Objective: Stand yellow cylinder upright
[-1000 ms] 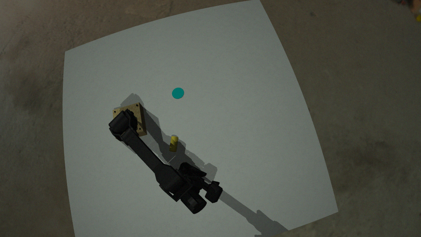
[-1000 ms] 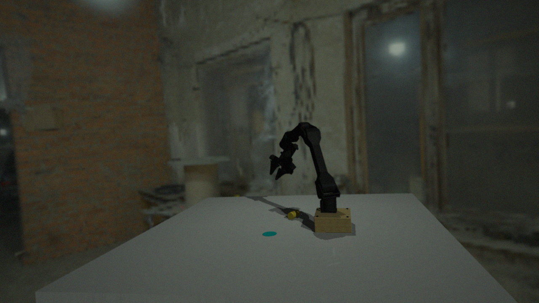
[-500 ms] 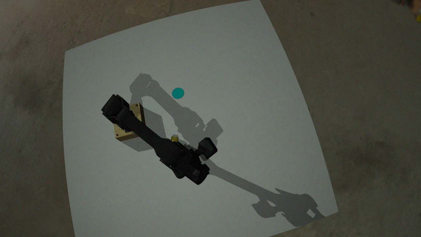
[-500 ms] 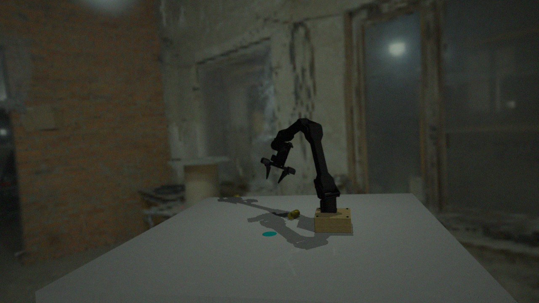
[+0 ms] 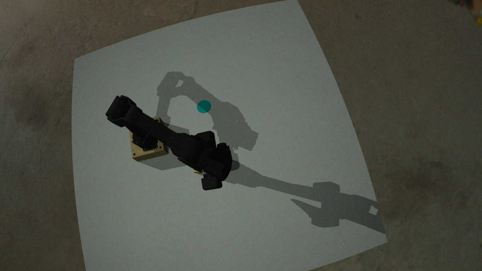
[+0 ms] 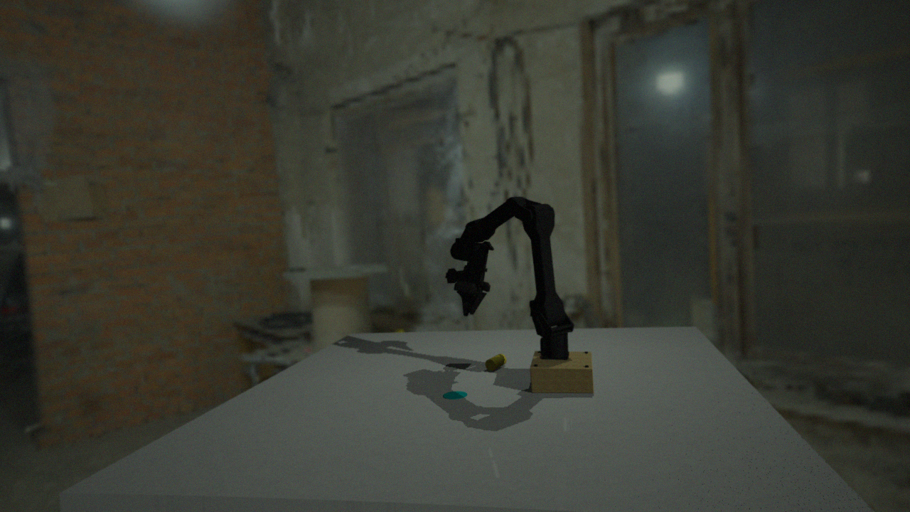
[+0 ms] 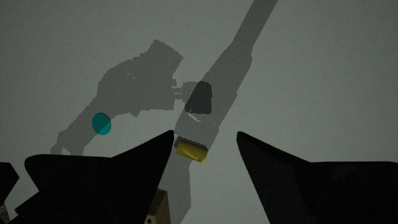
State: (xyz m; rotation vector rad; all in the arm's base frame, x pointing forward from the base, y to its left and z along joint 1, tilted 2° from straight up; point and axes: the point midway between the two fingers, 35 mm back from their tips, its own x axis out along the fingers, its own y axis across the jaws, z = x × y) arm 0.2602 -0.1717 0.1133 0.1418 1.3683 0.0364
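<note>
Student: Cylinder, yellow [image 5: 197,171] [image 6: 495,363] [image 7: 191,151]; where does it lie, and how might it handle?

Instructor: On its side on the pale table [image 5: 269,67] [image 6: 356,458] [image 7: 311,62], near the wooden base block [image 5: 148,155] [image 6: 562,378] [image 7: 161,206]; it looks rigid and probably light; its smooth curved wall may roll or slip under an uneven pinch.

Student: Where should it be taken?

Instructor: Across the round wall, fingers on opposite sides; a hold toward one end might ease the turn to upright, though a hold too near the rim could let it pivot.

Student: And the fingers?

Instructor: The gripper [image 6: 468,313] [image 7: 205,135] hovers above the table, fingers wide apart and holding nothing; the wrist view shows the cylinder below, nearer one fingertip.

Student: The goal?

Instructor: The cyan circle [image 5: 203,106] [image 6: 455,395] [image 7: 101,124], apart from the cylinder, partly shaded by the arm's shadow; grasping, uprighting and placing all remain.
</note>
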